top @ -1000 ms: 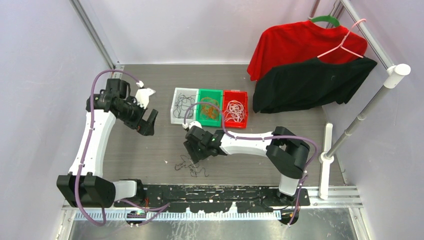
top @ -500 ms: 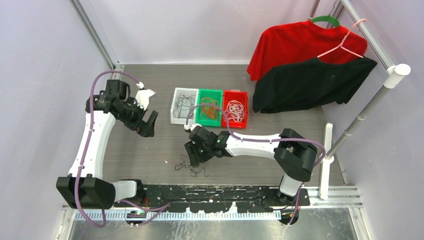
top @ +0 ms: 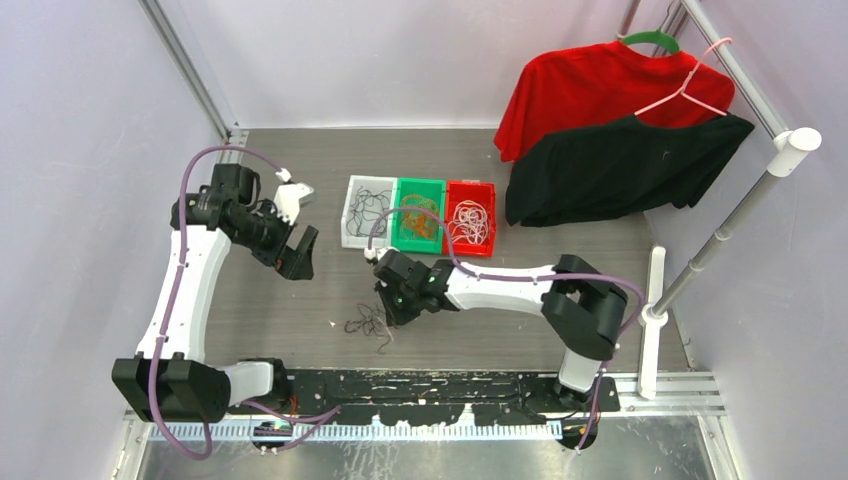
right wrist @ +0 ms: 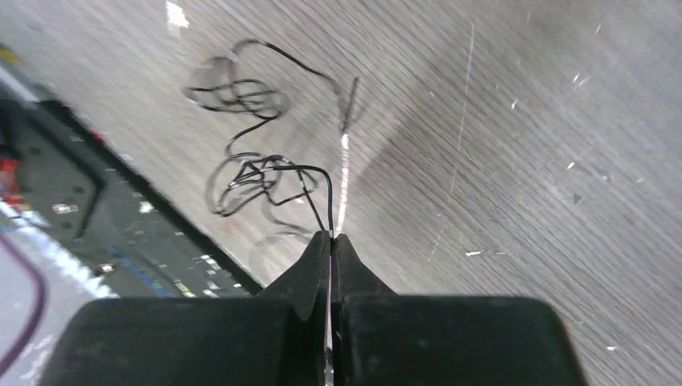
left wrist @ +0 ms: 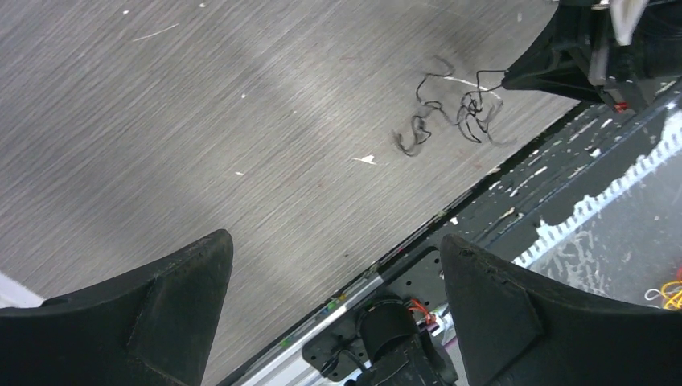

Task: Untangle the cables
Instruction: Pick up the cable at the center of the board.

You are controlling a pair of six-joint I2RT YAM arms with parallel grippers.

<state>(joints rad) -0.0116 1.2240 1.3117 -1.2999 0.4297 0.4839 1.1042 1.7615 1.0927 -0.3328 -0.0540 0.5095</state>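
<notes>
A small tangle of thin black cables [top: 368, 323] lies on the grey table near the front edge, also seen in the left wrist view [left wrist: 450, 112] and the right wrist view [right wrist: 249, 173]. My right gripper [top: 391, 306] [right wrist: 331, 236] is shut on a strand of black cable that loops up from the tangle into the pinched fingertips. My left gripper [top: 297, 256] [left wrist: 334, 237] hangs open above the table to the left, well apart from the tangle, with nothing between its fingers.
Three bins stand side by side behind the tangle: a white bin [top: 370, 180] with black cords, a green bin [top: 420, 181] with orange cords, a red bin [top: 470, 184] with white cords. A red shirt [top: 590, 90] and a black shirt [top: 610, 170] hang at the back right.
My right gripper has closed on a black strand, and the tangle has shifted slightly left and away from the front edge. The left arm has barely moved.
</notes>
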